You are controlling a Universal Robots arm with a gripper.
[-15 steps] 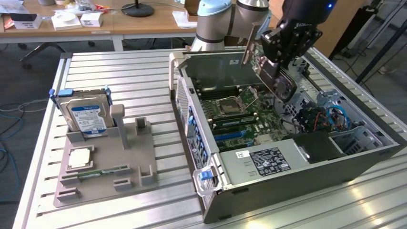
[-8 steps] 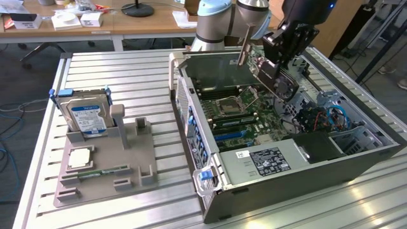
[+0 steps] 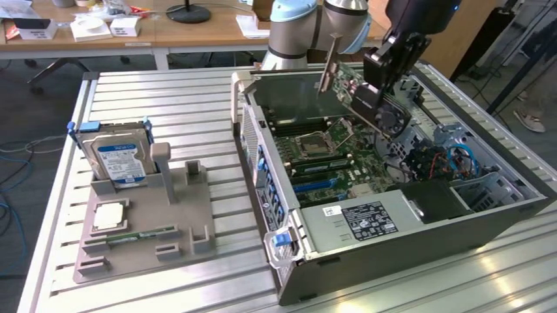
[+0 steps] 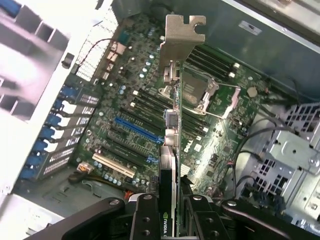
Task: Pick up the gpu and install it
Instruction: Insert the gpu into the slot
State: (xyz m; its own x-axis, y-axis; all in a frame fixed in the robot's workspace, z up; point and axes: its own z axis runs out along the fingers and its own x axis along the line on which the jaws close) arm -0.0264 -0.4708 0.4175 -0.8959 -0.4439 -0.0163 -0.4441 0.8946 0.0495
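1. Exterior view: the gripper [image 3: 381,94] is hanging over the open computer case [image 3: 435,241] and clamping the gpu [image 3: 351,79] at the end away from its metal bracket [image 3: 331,62].
2. The gpu is being held in the air, tilted, with the bracket end pointing up and toward the exterior view's left. It is sitting above the motherboard [image 3: 327,163], roughly over the CPU socket [image 3: 312,145], and is touching nothing but the gripper.
3. On the tabletop [image 3: 156,91], on the exterior view's left, the grey holder [image 3: 174,254] is carrying the hard drive [image 3: 117,160] and a memory stick [image 3: 139,236], both well apart from the gripper.
4. Wrist view: the gripper [image 4: 172,220] fingers [image 4: 145,220] are pressing on both faces of the gpu [image 4: 172,150], so the jaws are closed on the card, not empty.
5. The card is showing edge-on here. Its long axis is running straight away from the gripper, ending at the bracket [image 4: 182,35].
6. Key relation: the blue slot [image 4: 137,131] is lying on the motherboard [image 4: 125,90] beneath and just to one side of the card's edge. Its line is crossing the card's line at an angle, so by my read the card is not lining up with it, and a clear gap is separating card and board.
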